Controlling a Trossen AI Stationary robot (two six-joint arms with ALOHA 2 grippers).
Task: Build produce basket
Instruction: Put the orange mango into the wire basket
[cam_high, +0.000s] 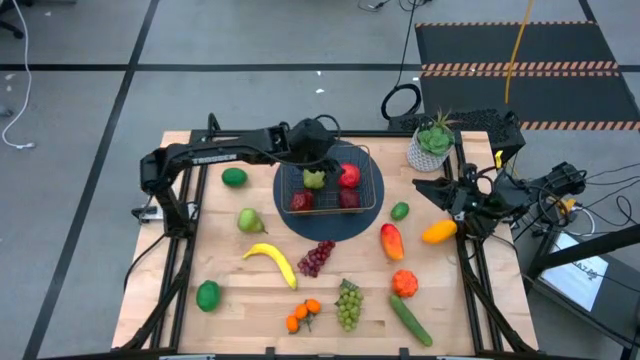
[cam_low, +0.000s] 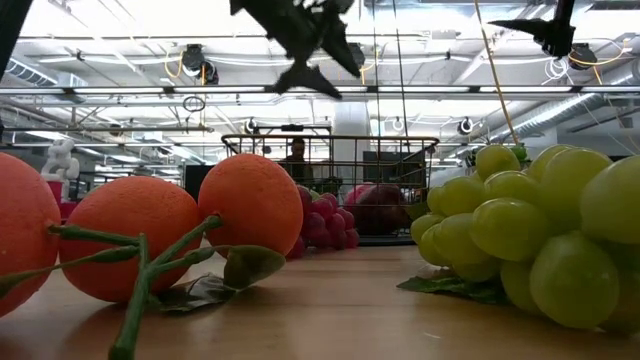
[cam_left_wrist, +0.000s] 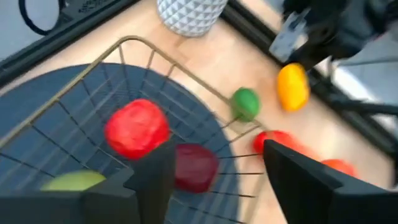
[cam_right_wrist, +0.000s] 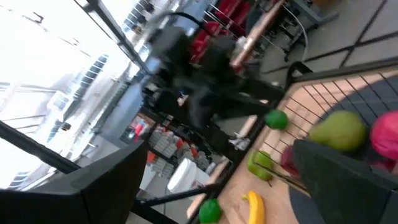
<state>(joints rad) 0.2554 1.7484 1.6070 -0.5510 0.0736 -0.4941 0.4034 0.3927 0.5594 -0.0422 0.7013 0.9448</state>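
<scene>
The wire basket (cam_high: 371, 172) stands on a round dark mat (cam_high: 330, 225) at the table's far middle. In it lie a green pear (cam_high: 314, 179), a red apple (cam_high: 349, 176) and two dark red fruits (cam_high: 302, 200). My left gripper (cam_left_wrist: 214, 150) hangs open above the basket's far left part (cam_high: 318, 155), nothing between its fingers. My right gripper (cam_right_wrist: 217, 149) stands open at the table's right edge (cam_high: 440, 192), held high. The other produce lies loose on the table: a banana (cam_high: 272, 262), purple grapes (cam_high: 316, 257), green grapes (cam_high: 348, 305), oranges (cam_high: 303, 315), a mango (cam_high: 391, 240).
A potted plant (cam_high: 432, 145) stands at the far right, next to the basket. Limes (cam_high: 234, 177) (cam_high: 207, 295) (cam_high: 399, 211), a pear (cam_high: 248, 220), a yellow fruit (cam_high: 438, 232), an orange pepper (cam_high: 404, 283) and a cucumber (cam_high: 410, 320) lie around the mat.
</scene>
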